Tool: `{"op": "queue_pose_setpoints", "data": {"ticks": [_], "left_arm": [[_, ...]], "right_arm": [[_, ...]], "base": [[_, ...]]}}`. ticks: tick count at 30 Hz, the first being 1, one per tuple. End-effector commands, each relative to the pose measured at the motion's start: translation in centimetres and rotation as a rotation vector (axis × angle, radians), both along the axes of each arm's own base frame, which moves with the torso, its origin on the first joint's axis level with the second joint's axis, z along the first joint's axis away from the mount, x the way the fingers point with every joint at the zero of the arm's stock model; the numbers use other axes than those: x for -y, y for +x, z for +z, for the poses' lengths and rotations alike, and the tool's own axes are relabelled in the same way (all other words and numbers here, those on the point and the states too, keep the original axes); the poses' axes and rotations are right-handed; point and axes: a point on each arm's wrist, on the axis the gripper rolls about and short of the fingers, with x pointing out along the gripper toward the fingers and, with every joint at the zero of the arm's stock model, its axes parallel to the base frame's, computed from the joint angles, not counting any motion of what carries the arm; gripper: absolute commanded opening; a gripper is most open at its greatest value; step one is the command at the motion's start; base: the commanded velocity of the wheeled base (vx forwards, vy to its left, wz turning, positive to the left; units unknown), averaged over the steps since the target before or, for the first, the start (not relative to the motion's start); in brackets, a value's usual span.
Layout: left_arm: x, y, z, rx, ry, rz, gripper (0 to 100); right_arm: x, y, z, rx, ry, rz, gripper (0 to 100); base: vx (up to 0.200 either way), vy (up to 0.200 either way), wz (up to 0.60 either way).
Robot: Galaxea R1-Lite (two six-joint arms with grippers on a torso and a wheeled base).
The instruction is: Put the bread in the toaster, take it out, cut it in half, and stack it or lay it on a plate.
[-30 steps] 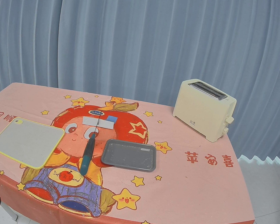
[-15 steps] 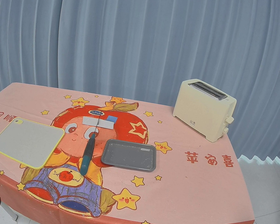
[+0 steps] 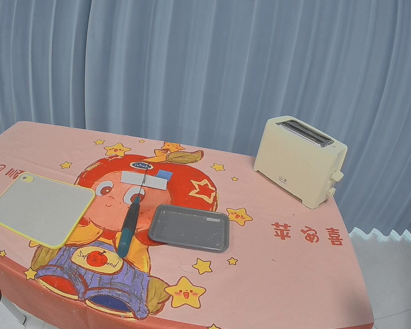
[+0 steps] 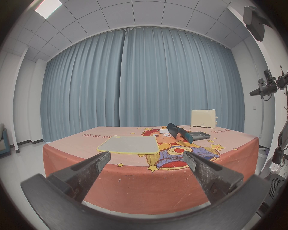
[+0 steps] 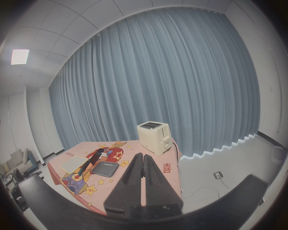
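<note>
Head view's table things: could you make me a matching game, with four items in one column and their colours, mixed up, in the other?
Things:
1. toaster
2. cutting board
3. knife
4. tray

Colours:
A. dark grey
B. teal handle
C. cream
D. pale grey with a yellow rim

Pairs: 1-C, 2-D, 3-B, 4-A.

left pincer gapes wide — right pincer closed.

my left gripper: black tapered fingers, scuffed | my right gripper: black wedge-shaped fingers | curved black mounts on both
</note>
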Motion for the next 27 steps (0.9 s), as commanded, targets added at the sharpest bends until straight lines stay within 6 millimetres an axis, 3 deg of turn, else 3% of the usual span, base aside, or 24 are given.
{"op": "queue_pose_setpoints", "data": {"ticks": [1, 17, 23, 27], "left_arm": [[0.0, 0.1, -0.2, -0.010, 0.000, 0.000, 100], [0.0, 0.1, -0.2, -0.010, 0.000, 0.000, 100], [0.0, 0.1, -0.2, -0.010, 0.000, 0.000, 100], [0.0, 0.1, -0.2, -0.010, 0.000, 0.000, 100]], "right_arm": [[-0.1, 2.9, -0.9, -0.091, 0.005, -0.002, 0], [0.4, 11.0, -2.7, -0.189, 0.049, 0.098, 0], [0.4, 13.6, -1.5, -0.166, 0.050, 0.117, 0], [0.4, 15.6, -3.0, -0.201, 0.011, 0.127, 0]], "base": [[0.000, 0.000, 0.00], [0.000, 0.000, 0.00], [0.000, 0.000, 0.00], [0.000, 0.000, 0.00]]}}
